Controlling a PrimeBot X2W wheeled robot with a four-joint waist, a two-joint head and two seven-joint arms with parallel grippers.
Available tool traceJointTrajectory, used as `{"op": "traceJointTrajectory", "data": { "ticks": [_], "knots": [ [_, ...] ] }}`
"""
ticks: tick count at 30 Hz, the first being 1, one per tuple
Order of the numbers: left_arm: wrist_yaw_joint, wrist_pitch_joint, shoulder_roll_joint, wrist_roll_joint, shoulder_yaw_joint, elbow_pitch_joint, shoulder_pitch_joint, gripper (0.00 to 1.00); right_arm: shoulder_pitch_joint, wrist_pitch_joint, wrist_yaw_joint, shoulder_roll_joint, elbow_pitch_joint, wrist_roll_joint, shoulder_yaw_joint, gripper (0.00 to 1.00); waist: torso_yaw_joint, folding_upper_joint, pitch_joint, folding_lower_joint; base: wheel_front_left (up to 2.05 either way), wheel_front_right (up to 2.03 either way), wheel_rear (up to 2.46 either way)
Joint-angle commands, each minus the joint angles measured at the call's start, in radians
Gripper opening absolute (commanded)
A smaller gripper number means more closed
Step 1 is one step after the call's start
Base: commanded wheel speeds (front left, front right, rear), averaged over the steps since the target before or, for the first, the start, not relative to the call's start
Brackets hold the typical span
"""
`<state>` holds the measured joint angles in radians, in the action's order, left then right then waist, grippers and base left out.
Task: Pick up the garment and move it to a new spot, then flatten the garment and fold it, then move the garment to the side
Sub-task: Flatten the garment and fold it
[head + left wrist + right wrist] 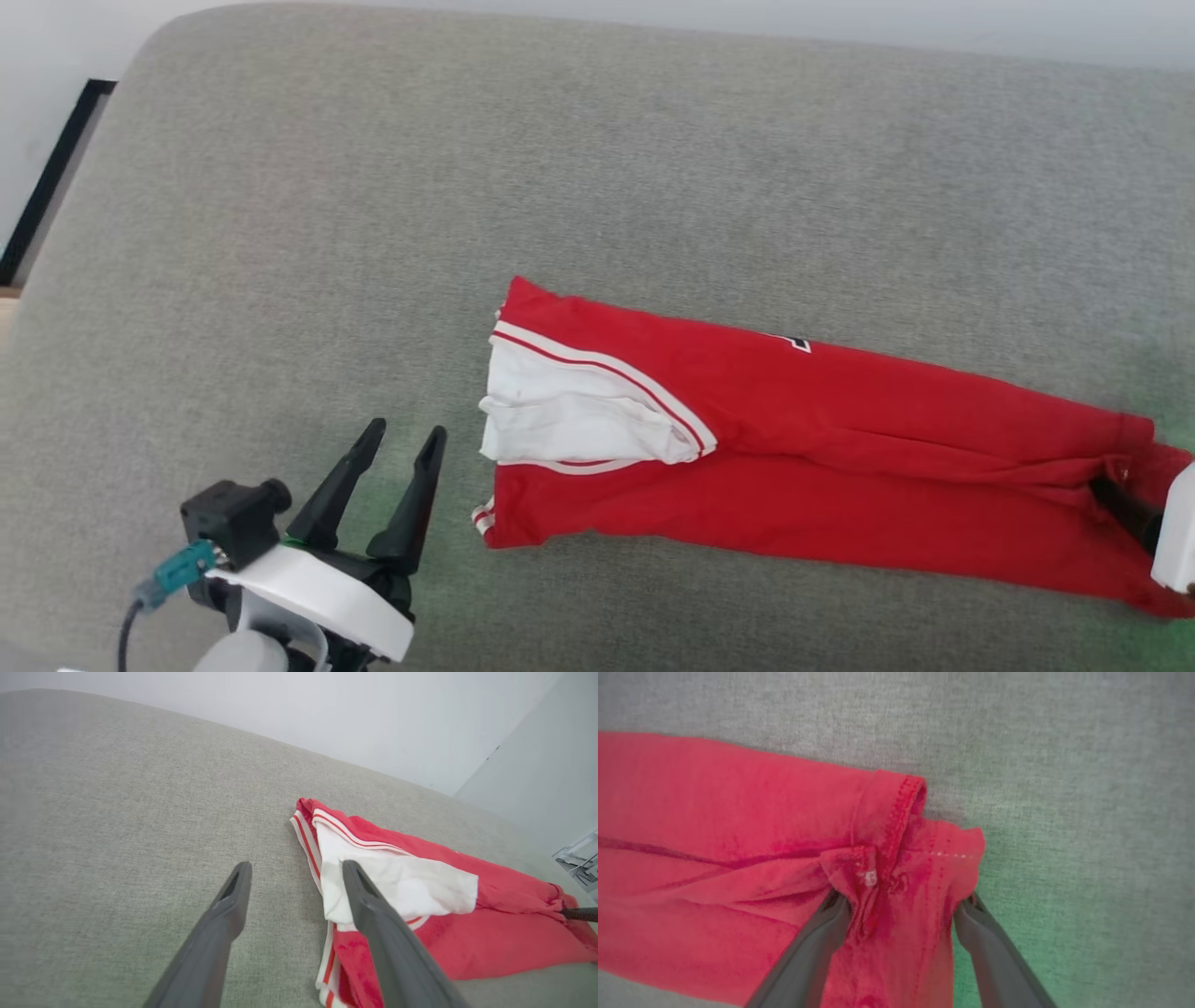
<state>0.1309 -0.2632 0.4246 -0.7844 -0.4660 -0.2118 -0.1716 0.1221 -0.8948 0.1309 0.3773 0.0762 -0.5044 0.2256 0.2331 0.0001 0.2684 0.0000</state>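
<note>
Garment (794, 448) lay as a long folded strip on the grey worktop (373, 233). Left pincer (406, 429), apart and empty, hung beside the white sleeve (569, 411); right pincer (902, 903), apart, straddled the bunched hem (896, 858), one per end, seemingly for the next fold.

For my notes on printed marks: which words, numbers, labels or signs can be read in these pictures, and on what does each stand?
No text here can be read whole.
Black white-outlined print on the bright red thin-fabric jersey: only a corner shows at a fold, unreadable.
Small white mark near the jersey's bunched hem: too blurred to read.
</note>
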Motion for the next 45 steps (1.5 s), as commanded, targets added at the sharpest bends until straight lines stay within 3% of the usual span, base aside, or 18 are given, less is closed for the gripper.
{"op": "traceJointTrajectory", "data": {
  "ticks": [1,9,11,12,13,14,22,37,41,45],
  "knots": [
    [-0.001,-0.002,-0.022,0.037,0.027,0.004,0.016,1.0,0.01,-0.006,0.0,-0.025,0.03,0.005,-0.008,1.0,0.011,-0.0001,0.001,0.0,0.0,0.0,0.0],
    [-0.001,-0.002,-0.091,0.258,0.135,0.03,0.034,1.0,0.02,-0.036,0.0,-0.037,0.095,0.023,-0.006,0.99,0.037,-0.0001,0.003,0.0,0.0,0.0,0.0],
    [-0.001,-0.002,-0.112,0.304,0.163,0.044,0.037,1.0,0.024,-0.041,0.0,-0.041,0.102,0.025,-0.005,0.47,0.036,-0.0001,0.005,0.0,0.0,0.0,0.0],
    [-0.001,-0.002,-0.12,0.34,0.178,0.054,0.039,1.0,0.024,-0.041,0.0,-0.043,0.106,0.025,-0.006,0.39,0.035,-0.0001,0.006,0.0,0.0,0.0,0.0],
    [-0.001,-0.002,-0.127,0.36,0.193,0.057,0.045,1.0,0.024,-0.04,0.0,-0.043,0.109,0.023,-0.009,0.02,0.033,-0.0001,0.008,0.0,0.0,0.0,0.0],
    [-0.001,-0.002,-0.134,0.376,0.197,0.058,0.052,1.0,0.026,-0.036,0.0,-0.043,0.112,0.019,-0.008,0.0,0.031,-0.0001,0.009,0.0,0.0,0.0,0.0],
    [-0.001,-0.002,-0.159,0.481,0.276,0.081,0.073,1.0,0.094,0.038,-0.004,0.001,0.12,0.043,0.069,0.0,-0.032,-0.0001,0.016,0.0,0.0,0.0,0.0],
    [-0.002,-0.002,-0.138,0.465,0.279,0.072,0.06,1.0,0.175,0.141,-0.001,0.147,0.223,0.136,0.315,0.0,-0.116,-0.0001,0.016,0.0,0.0,0.0,0.0],
    [-0.002,-0.002,-0.14,0.468,0.287,0.067,0.069,1.0,0.193,0.137,-0.001,0.142,0.216,0.114,0.302,0.0,-0.129,-0.0001,0.005,0.0,0.0,0.0,0.0],
    [-0.002,-0.002,-0.145,0.471,0.283,0.062,0.077,1.0,0.16,0.113,-0.001,0.134,0.148,0.071,0.211,0.0,-0.133,-0.0001,-0.008,0.0,0.0,0.0,0.0]
  ]
}}
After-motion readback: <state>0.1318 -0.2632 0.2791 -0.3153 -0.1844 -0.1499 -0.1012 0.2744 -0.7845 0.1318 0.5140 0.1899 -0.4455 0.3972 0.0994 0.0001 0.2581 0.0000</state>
